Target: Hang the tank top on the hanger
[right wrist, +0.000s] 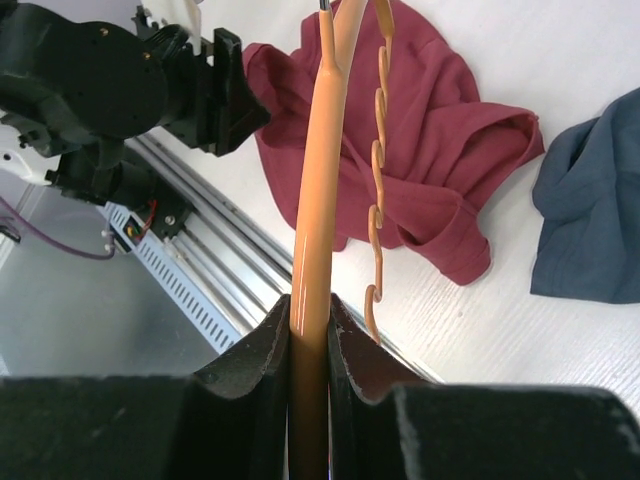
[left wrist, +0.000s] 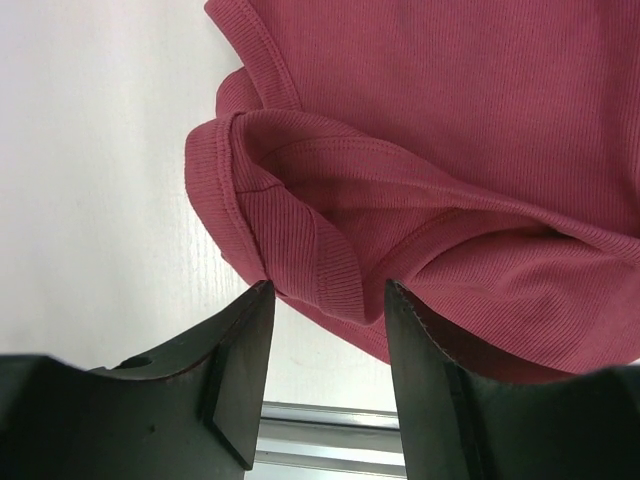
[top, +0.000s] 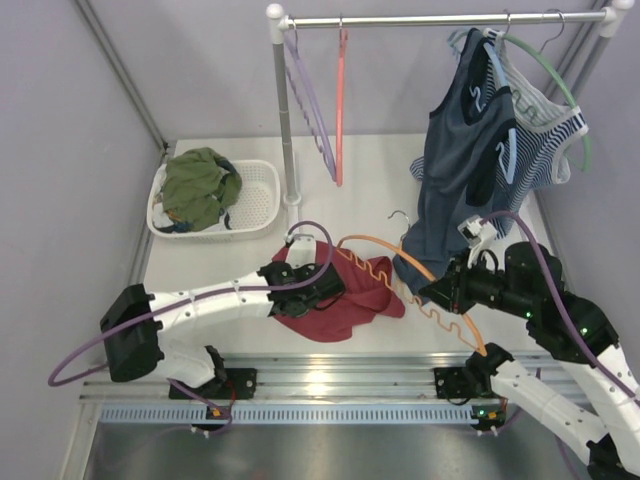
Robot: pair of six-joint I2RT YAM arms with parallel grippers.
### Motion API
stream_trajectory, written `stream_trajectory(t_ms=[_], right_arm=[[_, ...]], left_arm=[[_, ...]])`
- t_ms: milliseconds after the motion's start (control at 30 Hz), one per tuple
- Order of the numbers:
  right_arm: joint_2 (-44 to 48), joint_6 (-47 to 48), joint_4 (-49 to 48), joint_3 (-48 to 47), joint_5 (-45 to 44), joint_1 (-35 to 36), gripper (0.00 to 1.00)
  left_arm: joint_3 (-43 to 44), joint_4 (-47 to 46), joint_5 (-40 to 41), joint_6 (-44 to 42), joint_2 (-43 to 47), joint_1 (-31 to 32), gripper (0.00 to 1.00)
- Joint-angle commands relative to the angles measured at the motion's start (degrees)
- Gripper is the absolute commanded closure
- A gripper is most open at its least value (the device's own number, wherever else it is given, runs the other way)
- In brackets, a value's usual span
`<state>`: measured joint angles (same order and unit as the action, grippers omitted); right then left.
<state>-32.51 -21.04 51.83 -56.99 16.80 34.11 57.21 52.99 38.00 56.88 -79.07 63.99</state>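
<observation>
The dark red tank top (top: 345, 310) lies crumpled on the white table in front of the arms. My left gripper (top: 338, 287) sits at its left edge. In the left wrist view the gripper (left wrist: 327, 295) is open, and a folded hem of the tank top (left wrist: 450, 150) lies just past the fingertips, not pinched. The orange hanger (top: 400, 262) stretches over the top's right side, its grey hook (top: 400, 216) pointing away. My right gripper (right wrist: 310, 305) is shut on the hanger's curved arm (right wrist: 320, 180), with the wavy bar (right wrist: 378, 170) beside it above the tank top (right wrist: 440, 150).
A white basket (top: 262, 200) of green clothes stands at the back left. The rail (top: 440, 19) carries a purple hanger (top: 305, 90), a salmon hanger (top: 340, 100), a navy top (top: 460, 170) and a striped top (top: 545, 140). Aluminium rails (top: 320, 385) run along the near edge.
</observation>
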Motion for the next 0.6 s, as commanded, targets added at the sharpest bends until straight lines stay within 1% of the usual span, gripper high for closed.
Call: stream_trajectory(t_ms=[0,200,333,367,433,467,533,567], right_arm=[[1.75,-0.32,-1.38,0.12,3.15,0.7,1.0],[1.93,-1.2,-2.61,1.88,6.92,0.7,1.0],[1.66,-1.64,-3.75,4.08,8.95,0.7,1.0],[1.75,-1.73,-4.45,4.86,10.0,0.7,1.0],[1.66,-2.08,-5.25,5.31,10.97,0.7,1.0],[1.58,-2.16,-5.95,5.57,12.11,0.7,1.0],[1.31,-2.25,-6.83,5.92,13.26,0.7,1.0],[1.22,-2.51,-7.88,6.36,14.31,0.61,1.0]], left_arm=[[-0.87,-1.4,0.5,-0.02,-1.0,0.35,0.47],[-2.36,-2.89,0.32,-0.37,-1.62,0.35,0.49],[-3.42,-2.9,0.67,0.07,-1.88,0.35,0.57],[-3.94,-2.89,0.93,0.33,-1.62,0.35,0.65],[-4.39,-2.81,1.2,0.6,-1.27,0.44,0.71],[-4.65,-2.72,1.37,0.77,-0.74,0.26,0.8],[-4.74,-2.37,1.38,0.86,-0.3,0.35,0.89],[-4.83,-2.19,1.38,0.95,0.05,0.35,0.96]])
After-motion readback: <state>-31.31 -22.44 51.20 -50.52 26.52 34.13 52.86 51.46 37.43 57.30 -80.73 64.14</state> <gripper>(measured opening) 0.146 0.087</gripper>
